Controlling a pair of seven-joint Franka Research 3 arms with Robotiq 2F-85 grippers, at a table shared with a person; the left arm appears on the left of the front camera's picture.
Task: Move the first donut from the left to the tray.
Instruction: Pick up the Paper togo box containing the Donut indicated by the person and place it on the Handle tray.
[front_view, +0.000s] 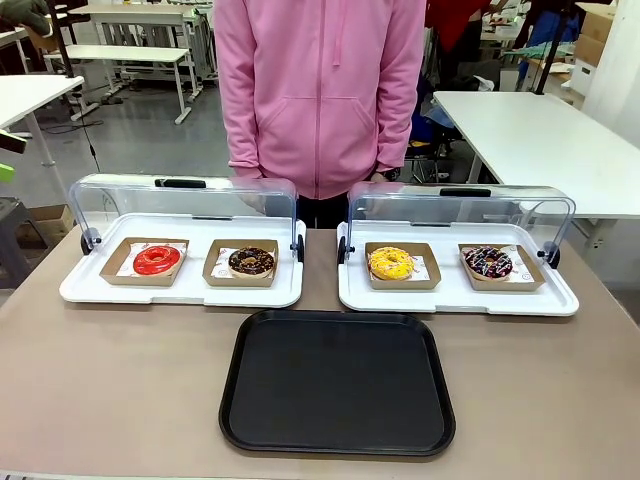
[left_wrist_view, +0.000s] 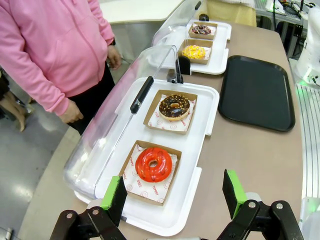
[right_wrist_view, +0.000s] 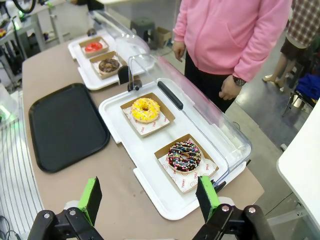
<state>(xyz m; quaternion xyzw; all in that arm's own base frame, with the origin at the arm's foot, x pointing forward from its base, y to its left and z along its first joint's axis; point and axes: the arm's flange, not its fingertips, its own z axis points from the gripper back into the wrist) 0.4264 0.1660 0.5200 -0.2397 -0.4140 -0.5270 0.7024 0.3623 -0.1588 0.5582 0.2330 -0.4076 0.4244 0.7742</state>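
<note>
The left claw (left_wrist_view: 175, 192) hangs wide open and empty above the near end of a white display tray (front_view: 180, 295). In that tray the red donut (left_wrist_view: 153, 164), first from the left, lies on its cardboard holder (left_wrist_view: 135, 187) beneath a lid (left_wrist_view: 120, 125) swung back. The right claw (right_wrist_view: 149, 196) is likewise spread and holds nothing, over the other end of the tabletop (front_view: 110, 390). The black tray (front_view: 340, 385) waits bare, near the display tray and on the robot's side of it.

The pick-up has yet to begin. It would likely go best with the left claw coming straight down, centred on the donut, its jaws straddling the holder's opposite edges rather than the glaze. A light squeeze should do. The lift ought to clear the display tray's lip and keep off the chocolate donut (left_wrist_view: 174, 107) just beside it, then carry the load level to the black tray.
</note>
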